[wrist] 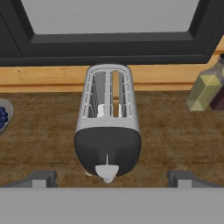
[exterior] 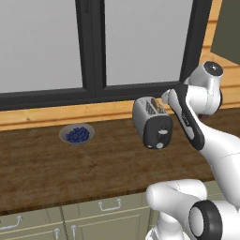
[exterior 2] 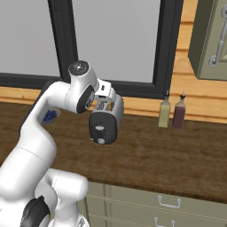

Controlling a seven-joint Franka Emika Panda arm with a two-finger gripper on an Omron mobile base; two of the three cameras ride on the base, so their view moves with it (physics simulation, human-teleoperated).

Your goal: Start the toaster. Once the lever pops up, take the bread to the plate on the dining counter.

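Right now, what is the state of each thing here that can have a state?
toaster: upright on the worktop, untouched.
lever: position on the slot too small to tell.
gripper: open, hovering above the toaster's black end, holding nothing.
bowl: upright, filled with blueberries.
two bottles: upright, side by side at the wall.

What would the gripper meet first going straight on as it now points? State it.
Most likely the toaster: the open gripper straddles its black end face, which lies dead ahead, though depth there is unclear.
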